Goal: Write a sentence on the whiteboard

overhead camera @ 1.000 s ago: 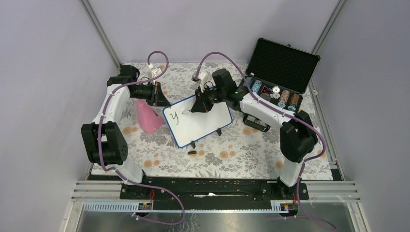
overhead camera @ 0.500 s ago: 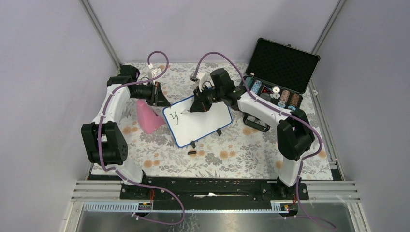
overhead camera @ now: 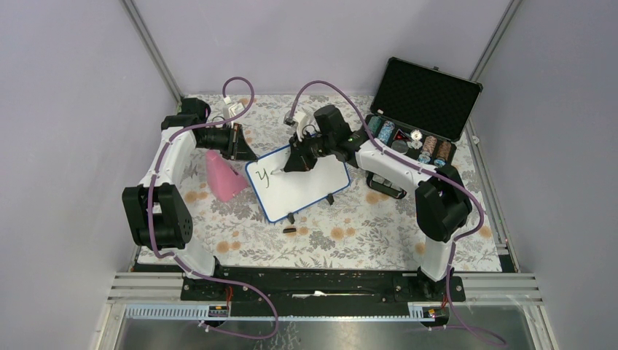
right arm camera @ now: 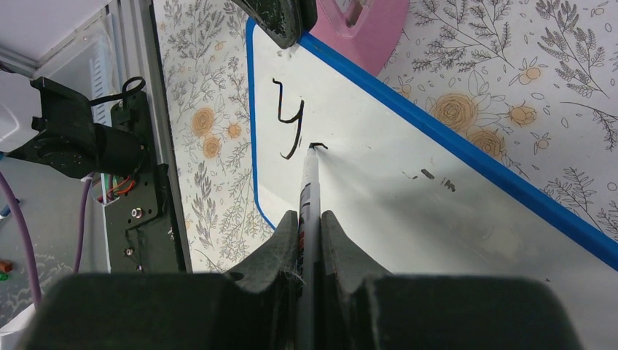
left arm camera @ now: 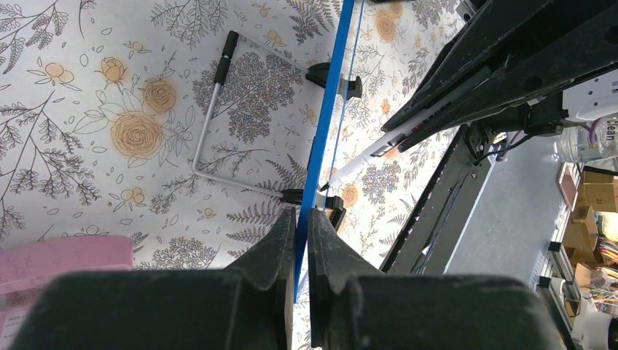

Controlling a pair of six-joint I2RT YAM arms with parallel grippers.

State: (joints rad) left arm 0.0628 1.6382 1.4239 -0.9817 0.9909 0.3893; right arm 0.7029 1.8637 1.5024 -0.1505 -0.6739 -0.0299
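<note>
- Whiteboard (overhead camera: pixel 310 188) sits near the middle of the flowered tablecloth (overhead camera: pixel 350 233), set slantwise between the two arms, with a pink object (overhead camera: pixel 222 179) just beside its left end
- left gripper (left arm camera: pixel 300 215) is clamped on the board's blue frame at that left end, one finger on each face
- from the left wrist the board shows edge-on as a thin blue line, with a bent wire leg (left arm camera: pixel 208 127) behind it reaching the cloth and black clip feet on the frame
- right gripper (right arm camera: pixel 310 219) is closed tight around a marker (right arm camera: pixel 312 182), which runs straight out between its fingers
- marker tip touches the white surface just beside the writing
- sentence (right arm camera: pixel 290 120) is one dark "y" near the board's left end, plus a short stroke at the tip
- faint dark smudges (right arm camera: pixel 430 177) lie farther along the board
- small dark piece (overhead camera: pixel 289 230) lies on the cloth just off the board's near edge
- open black case (overhead camera: pixel 426 91) stands at the far right corner
</note>
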